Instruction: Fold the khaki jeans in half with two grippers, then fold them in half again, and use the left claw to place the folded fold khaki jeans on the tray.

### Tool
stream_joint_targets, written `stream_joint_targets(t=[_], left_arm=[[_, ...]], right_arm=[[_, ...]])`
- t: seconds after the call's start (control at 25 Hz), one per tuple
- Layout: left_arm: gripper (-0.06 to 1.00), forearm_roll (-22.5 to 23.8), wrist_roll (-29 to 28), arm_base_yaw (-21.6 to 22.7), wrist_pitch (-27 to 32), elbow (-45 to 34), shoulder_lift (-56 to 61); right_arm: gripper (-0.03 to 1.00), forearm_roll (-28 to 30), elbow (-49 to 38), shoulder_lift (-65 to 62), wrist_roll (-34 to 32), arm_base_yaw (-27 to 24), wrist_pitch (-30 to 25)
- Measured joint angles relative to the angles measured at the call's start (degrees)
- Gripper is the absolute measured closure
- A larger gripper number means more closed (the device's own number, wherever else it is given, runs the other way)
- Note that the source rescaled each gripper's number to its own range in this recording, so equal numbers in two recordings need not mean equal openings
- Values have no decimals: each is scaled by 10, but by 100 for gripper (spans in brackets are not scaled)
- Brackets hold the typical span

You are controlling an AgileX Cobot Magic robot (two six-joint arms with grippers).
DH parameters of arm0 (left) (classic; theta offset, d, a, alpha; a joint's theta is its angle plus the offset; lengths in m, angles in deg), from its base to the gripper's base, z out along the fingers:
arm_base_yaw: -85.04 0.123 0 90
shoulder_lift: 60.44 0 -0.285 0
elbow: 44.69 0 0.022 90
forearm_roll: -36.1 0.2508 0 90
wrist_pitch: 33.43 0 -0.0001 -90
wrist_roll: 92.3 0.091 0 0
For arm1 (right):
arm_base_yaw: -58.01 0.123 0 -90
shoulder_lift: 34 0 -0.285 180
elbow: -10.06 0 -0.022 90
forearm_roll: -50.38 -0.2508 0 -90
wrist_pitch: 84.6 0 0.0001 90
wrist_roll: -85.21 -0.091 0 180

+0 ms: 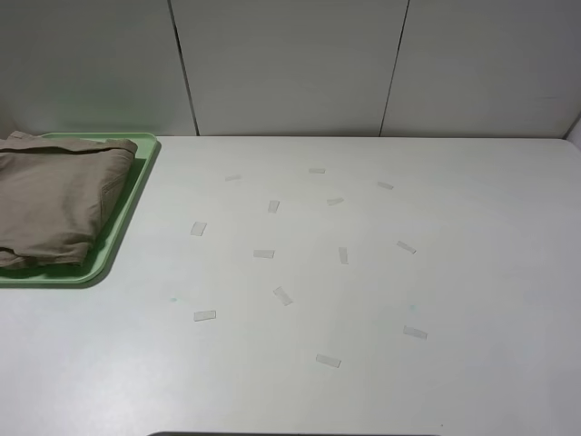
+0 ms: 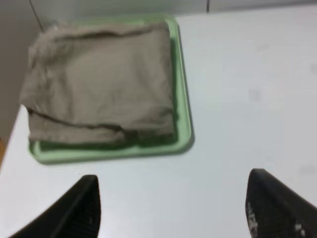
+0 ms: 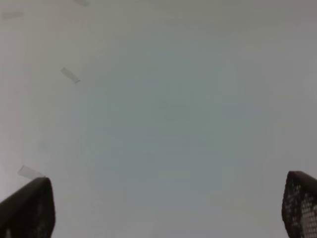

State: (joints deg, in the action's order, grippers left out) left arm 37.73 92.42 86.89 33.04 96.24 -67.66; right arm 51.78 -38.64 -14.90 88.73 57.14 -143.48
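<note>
The khaki jeans [image 1: 54,198] lie folded into a thick rectangle on the mint-green tray [image 1: 127,211] at the far left of the table. The left wrist view shows the same folded jeans [image 2: 99,84] filling the tray [image 2: 182,109], with my left gripper [image 2: 173,210] open above bare table, well back from the tray and holding nothing. In the right wrist view, my right gripper [image 3: 168,210] stands wide open over plain white table, empty. Neither arm appears in the exterior high view.
Several small strips of pale tape [image 1: 282,295] are stuck across the middle of the white table [image 1: 454,272]. A panelled wall [image 1: 290,64] closes the far edge. The tray sits close to the table's left edge.
</note>
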Motion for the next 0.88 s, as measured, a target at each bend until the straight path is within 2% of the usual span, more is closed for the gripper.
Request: stream_joint_targets(t=[0.24,0.6,0.88], left_arm=[[23,2,-28,-25,0,-70,0],[23,2,-38,-85,-15,-80,-1],[23,-1,-47,-105,-52,-98,-1]], right_arm=[[-3,0,0,0,0,0,0],[-3,0,0,0,0,0,0],[-3,0,0,0,0,0,0]])
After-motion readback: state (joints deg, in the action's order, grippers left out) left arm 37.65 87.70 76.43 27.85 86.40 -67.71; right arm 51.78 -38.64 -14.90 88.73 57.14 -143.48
